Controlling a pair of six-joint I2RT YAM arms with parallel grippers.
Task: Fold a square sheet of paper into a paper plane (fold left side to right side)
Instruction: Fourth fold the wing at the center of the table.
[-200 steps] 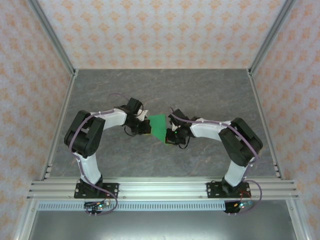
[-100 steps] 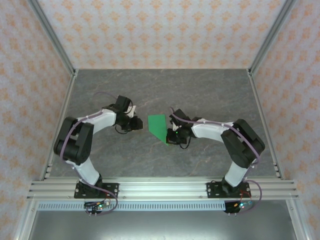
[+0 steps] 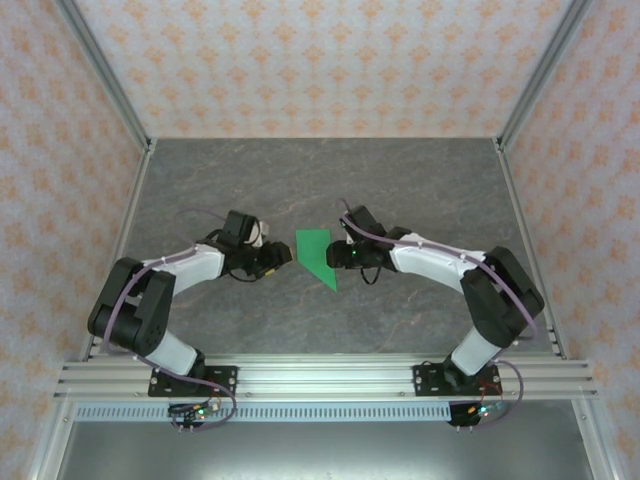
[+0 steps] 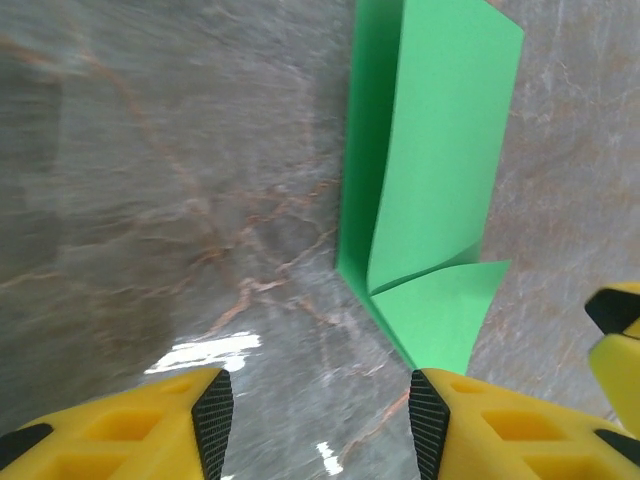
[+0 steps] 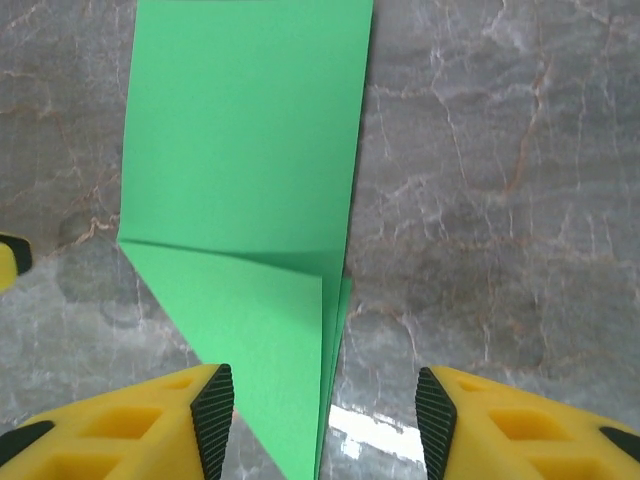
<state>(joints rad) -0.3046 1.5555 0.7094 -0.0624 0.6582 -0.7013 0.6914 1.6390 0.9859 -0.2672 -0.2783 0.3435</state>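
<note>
Paper check: the square sheet of paper (image 3: 316, 256) lies on the table (image 3: 400, 180) folded into a narrow shape with a pointed near end, between the two arms; left gripper (image 3: 283, 255) sits just beside it, jaws spread wide and holding nothing. Right gripper (image 5: 325, 420) is released too, fingers (image 5: 212, 415) either side of the point.

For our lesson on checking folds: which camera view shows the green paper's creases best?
The right wrist view: the green paper lies flat and large, its diagonal crease and stacked edges sharp. The left wrist view shows the paper slanted, one layer raised. In the top external view it is small, creases too fine to tell.
</note>
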